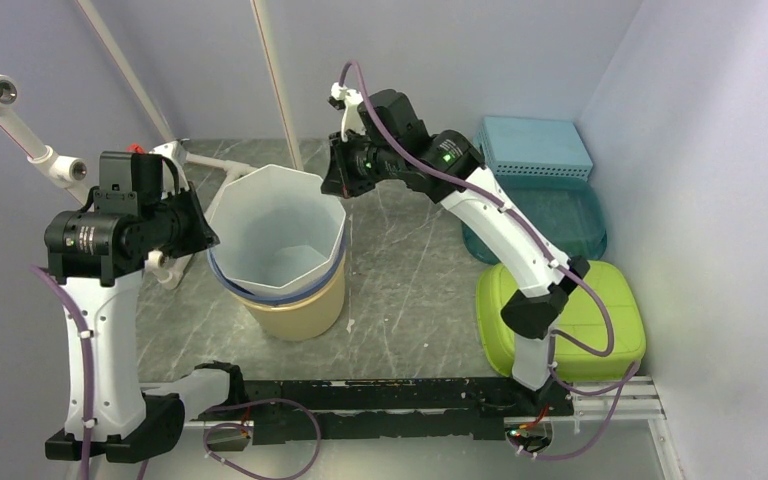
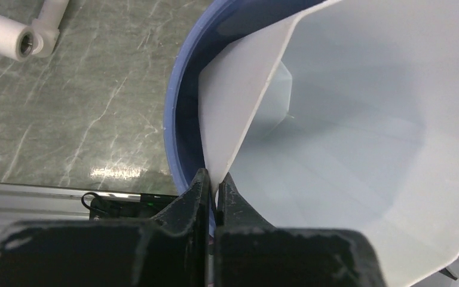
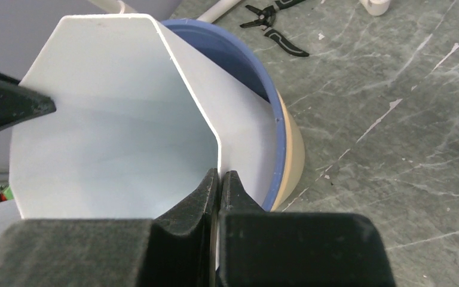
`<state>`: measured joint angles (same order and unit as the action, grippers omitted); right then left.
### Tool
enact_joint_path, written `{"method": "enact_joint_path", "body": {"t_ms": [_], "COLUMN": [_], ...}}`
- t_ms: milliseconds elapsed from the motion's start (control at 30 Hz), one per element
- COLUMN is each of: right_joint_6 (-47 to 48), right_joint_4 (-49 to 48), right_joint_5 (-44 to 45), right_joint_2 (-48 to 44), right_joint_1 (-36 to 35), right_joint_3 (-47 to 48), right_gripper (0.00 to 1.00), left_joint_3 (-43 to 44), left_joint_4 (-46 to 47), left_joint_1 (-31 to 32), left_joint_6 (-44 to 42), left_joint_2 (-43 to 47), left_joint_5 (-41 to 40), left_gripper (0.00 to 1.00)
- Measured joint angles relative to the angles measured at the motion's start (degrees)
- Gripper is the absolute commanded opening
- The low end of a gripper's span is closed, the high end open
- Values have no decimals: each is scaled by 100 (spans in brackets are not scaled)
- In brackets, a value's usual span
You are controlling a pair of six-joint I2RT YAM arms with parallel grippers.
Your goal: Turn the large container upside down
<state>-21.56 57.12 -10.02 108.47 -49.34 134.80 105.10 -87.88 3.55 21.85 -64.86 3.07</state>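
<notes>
grip: my left claw (image 2: 215,186) and right claw (image 3: 220,179) pinch opposite rims of white octagonal bin (image 1: 278,230) | handling: thin, light, probably flexes (slick plastic)

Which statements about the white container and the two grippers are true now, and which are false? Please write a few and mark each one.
1. The left gripper is shut on the rim of the white container. True.
2. The right gripper hangs open above the table. False: it is also shut on the container's rim.
3. The white container's opening faces up, and it sits in a tan bucket. True.
4. The green bin lies on the left side. False: it lies on the right, beside the right arm's base.
</notes>
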Motion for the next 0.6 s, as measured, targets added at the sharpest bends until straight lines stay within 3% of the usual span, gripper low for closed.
{"method": "enact_joint_path", "body": {"t_ms": [167,267,367,600], "right_joint_6": [68,96,140,422], "right_joint_4": [-92,-120,-107,111], "right_joint_5": [-214,-380,-603,-688], "right_joint_2": [-192,-199,-199,-114], "right_joint_1": [4,44,120,168], "right_joint_3": [-240,-262,-247,107], "right_gripper": [11,33,47,54], "left_joint_3": [0,0,-24,-160], "left_joint_4": [15,46,164,400], "left_joint_1": [0,0,2,4], "left_joint_6": [13,39,46,57], "left_joint_2": [31,94,181,367], "left_joint_5": [-179,-249,-282,-289], "left_gripper": [3,3,3,3]}}
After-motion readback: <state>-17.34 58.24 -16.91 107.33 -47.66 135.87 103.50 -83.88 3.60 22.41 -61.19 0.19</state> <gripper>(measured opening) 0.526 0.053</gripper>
